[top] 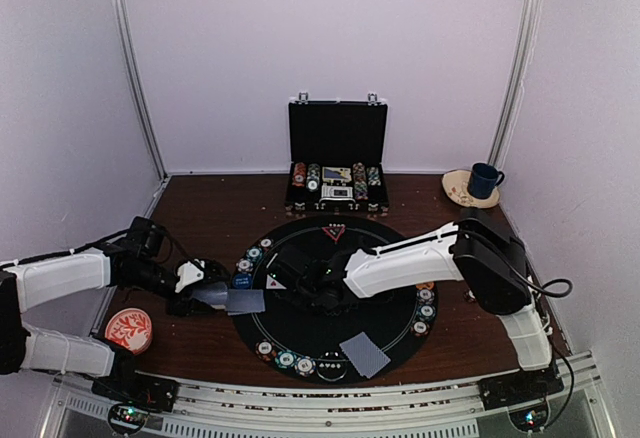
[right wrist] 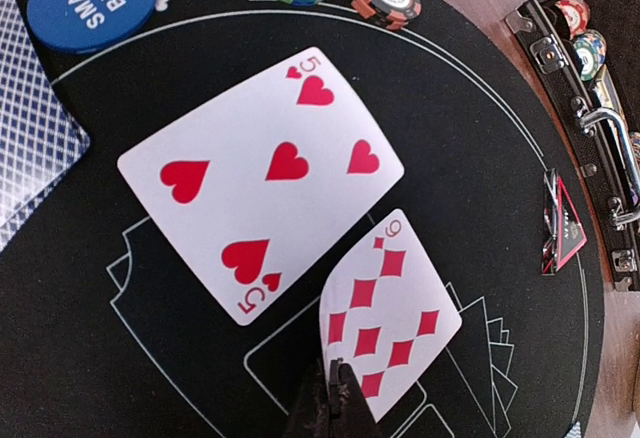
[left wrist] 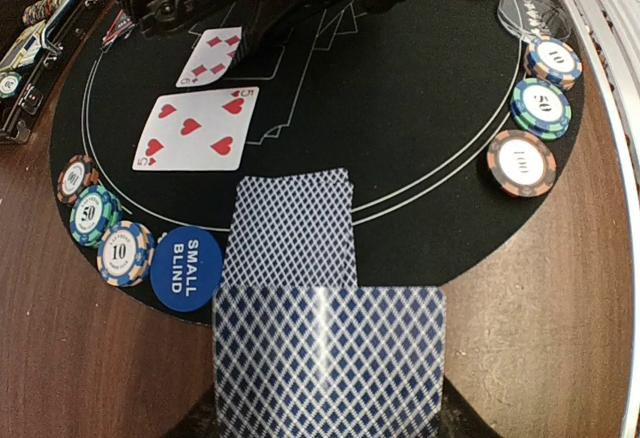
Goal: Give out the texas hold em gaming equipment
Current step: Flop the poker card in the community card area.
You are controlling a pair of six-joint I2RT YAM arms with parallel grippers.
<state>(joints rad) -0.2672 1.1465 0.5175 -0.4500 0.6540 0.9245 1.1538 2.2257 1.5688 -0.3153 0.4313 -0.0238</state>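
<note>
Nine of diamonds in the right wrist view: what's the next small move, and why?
Probably open the right gripper and leave the nine of diamonds on the mat: the gripper is shut on its edge, and the card is beside the face-up five of hearts.

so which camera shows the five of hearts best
The right wrist view: the five of hearts lies face up, whole and large. The left wrist view shows it smaller but readable. From the top external view it cannot be read.
</note>
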